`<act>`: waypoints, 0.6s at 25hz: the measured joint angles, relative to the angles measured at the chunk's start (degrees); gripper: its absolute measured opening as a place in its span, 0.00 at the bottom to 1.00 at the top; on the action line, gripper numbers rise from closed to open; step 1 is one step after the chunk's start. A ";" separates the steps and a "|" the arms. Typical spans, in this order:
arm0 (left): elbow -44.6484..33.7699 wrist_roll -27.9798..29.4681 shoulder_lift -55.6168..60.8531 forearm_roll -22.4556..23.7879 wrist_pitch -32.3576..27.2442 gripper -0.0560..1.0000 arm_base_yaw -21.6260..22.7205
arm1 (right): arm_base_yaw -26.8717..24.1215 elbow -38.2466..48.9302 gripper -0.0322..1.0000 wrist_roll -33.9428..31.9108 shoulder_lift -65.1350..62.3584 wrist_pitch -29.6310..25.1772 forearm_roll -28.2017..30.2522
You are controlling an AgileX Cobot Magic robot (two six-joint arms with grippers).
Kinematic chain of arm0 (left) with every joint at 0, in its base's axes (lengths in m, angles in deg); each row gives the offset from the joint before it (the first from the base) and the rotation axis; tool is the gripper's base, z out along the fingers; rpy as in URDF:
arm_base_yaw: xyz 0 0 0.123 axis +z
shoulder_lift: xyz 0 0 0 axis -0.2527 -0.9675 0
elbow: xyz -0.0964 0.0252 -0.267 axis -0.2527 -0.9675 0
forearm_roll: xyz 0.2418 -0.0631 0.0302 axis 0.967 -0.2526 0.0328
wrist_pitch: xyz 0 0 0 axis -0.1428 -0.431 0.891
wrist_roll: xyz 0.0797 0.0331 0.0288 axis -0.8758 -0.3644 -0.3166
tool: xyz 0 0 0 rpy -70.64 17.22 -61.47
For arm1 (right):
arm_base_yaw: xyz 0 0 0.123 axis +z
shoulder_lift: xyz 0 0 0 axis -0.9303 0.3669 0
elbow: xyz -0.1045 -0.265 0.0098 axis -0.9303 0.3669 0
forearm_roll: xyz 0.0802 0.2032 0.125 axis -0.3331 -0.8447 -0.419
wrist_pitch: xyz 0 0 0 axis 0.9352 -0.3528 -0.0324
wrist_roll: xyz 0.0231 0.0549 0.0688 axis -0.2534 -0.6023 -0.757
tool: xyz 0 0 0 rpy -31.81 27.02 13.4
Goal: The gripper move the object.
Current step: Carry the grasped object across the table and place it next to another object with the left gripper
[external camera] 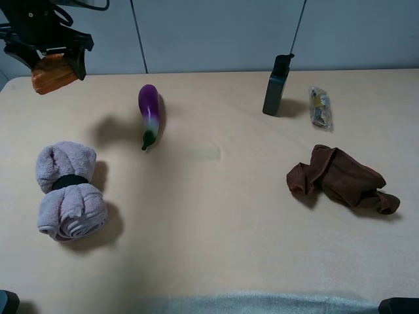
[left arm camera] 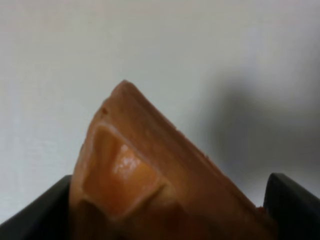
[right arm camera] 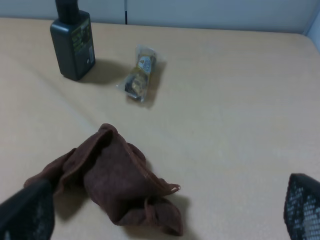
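Exterior high shows the left gripper holding the object above the table's far left corner. Held high, it likely clears the eggplant in transit.

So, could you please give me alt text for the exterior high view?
The left hand, at the far left, grips an orange toy waffle wedge. On the beige table are a purple eggplant, rolled grey towel, brown cloth, black bottle and small packet.

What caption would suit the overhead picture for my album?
The left gripper holds a toy waffle above the table, near an eggplant.
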 joint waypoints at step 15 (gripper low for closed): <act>0.06 2.62 0.00 0.00 -0.97 0.73 -12.48 | 0.00 0.00 0.70 0.00 0.00 0.05 0.00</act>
